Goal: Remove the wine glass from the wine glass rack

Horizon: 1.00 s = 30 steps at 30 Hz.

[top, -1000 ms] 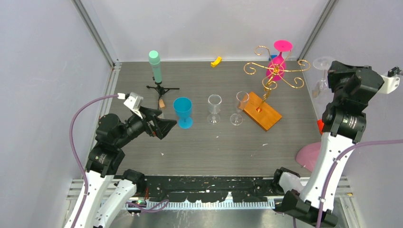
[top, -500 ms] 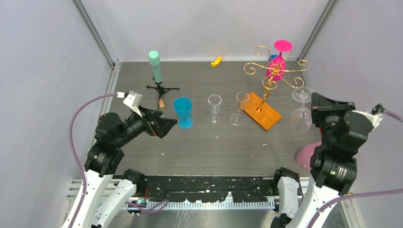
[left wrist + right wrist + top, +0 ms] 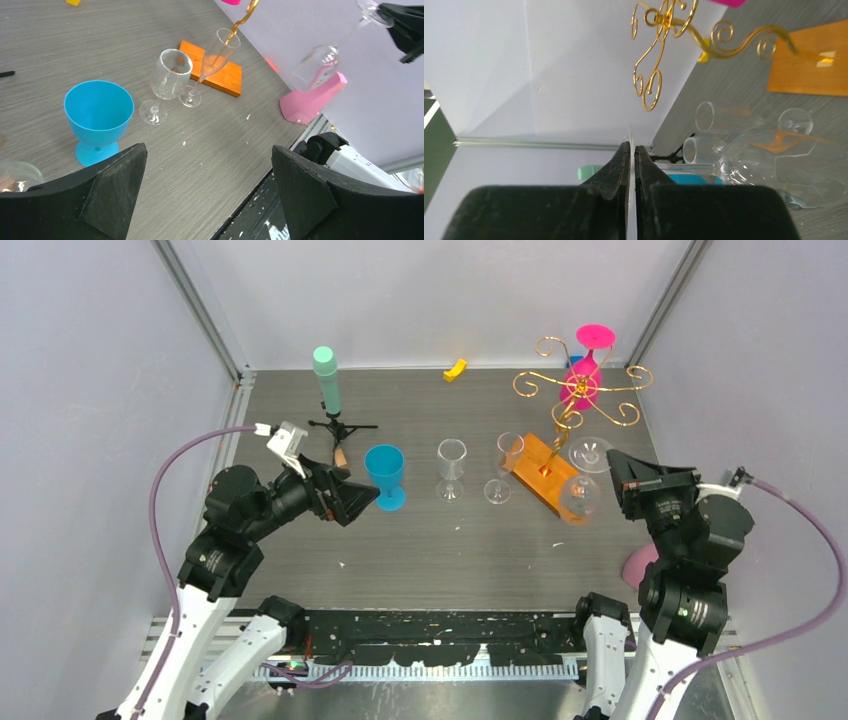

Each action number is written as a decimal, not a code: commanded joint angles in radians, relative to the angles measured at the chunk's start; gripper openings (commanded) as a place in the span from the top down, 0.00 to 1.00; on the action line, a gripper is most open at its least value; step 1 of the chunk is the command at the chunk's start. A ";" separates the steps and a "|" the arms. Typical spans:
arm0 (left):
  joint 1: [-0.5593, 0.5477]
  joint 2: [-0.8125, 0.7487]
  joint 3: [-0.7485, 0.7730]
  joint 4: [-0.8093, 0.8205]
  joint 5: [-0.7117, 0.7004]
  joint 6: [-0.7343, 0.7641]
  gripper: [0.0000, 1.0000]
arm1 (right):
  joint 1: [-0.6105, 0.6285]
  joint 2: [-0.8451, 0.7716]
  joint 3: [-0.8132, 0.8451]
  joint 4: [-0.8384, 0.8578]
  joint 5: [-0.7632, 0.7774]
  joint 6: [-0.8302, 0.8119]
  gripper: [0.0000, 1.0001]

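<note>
Top external, grey wood-grain table (image 3: 450,555), pale walls (image 3: 420,300), right gripper (image 3: 630,148) clamping wine glass (image 3: 581,496), left gripper (image 3: 361,506) spread.

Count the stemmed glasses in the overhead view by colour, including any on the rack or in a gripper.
Clear: 3, namely the left standing glass, the right standing glass, and the held glass in the right gripper
Blue: 1, the blue glass
Pink: 1, the pink glass on the rack
Total: 5

Clear glossy wine glass (image 3: 580,496), shiny gold-wire rack (image 3: 580,390) w/ wood base (image 3: 548,488), matt table (image 3: 450,550), prob. laminate
</note>
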 commanded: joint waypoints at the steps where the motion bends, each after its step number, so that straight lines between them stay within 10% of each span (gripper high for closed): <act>1: -0.005 0.039 0.027 0.074 0.083 -0.026 0.02 | 0.035 0.025 -0.083 0.332 -0.213 0.142 1.00; 19: -0.079 0.227 -0.051 0.503 0.258 -0.163 0.01 | 0.155 0.117 -0.226 0.719 -0.487 0.323 1.00; 30: -0.217 0.324 0.001 0.536 0.178 -0.071 0.01 | 0.444 0.205 -0.250 0.716 -0.351 0.269 1.00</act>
